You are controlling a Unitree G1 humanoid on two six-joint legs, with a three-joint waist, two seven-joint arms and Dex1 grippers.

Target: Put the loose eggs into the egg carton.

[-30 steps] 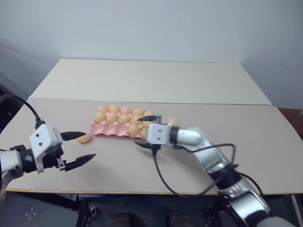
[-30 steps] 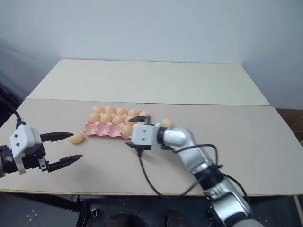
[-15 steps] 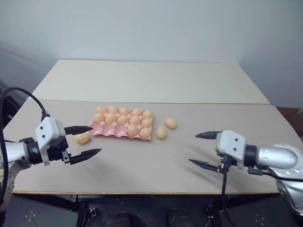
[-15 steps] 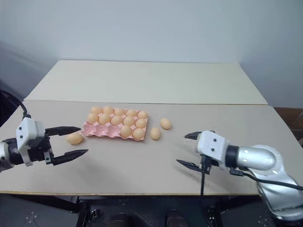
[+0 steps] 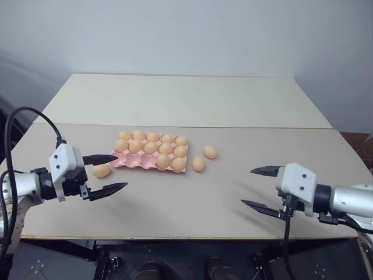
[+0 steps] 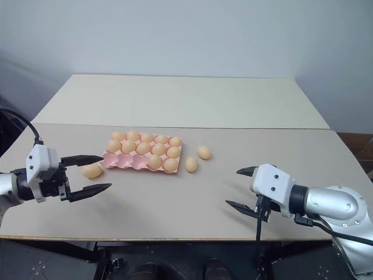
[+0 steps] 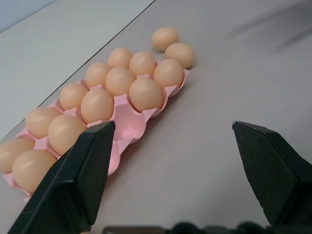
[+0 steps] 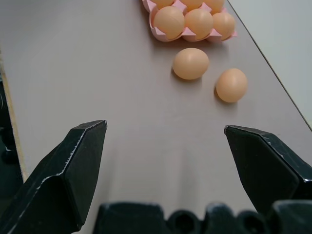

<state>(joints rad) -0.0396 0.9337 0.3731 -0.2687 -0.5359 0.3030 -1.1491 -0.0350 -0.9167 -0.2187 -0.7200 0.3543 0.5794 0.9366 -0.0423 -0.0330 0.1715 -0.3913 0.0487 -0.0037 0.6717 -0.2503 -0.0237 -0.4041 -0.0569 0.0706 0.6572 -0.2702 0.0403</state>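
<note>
The pink egg carton [image 5: 135, 161] lies mid-table with several eggs in its cups; the front row's left cups are bare. One loose egg [image 5: 101, 170] rests on the table at the carton's left end, just below the upper finger of my open left gripper [image 5: 120, 172]. Two more loose eggs [image 5: 199, 164] [image 5: 210, 151] lie off the carton's right end, also seen in the right wrist view [image 8: 190, 63] [image 8: 231, 85]. My right gripper [image 5: 247, 186] hangs open and empty near the front right, well apart from them.
The table [image 5: 186, 198] is two joined tan tops with a seam running behind the carton. A black cable [image 5: 285, 233] hangs from the right wrist over the front edge. A plain wall stands behind.
My right gripper has swung from the carton's front right corner back to the table's front right, uncovering the nearer loose egg. The left gripper has barely moved.
</note>
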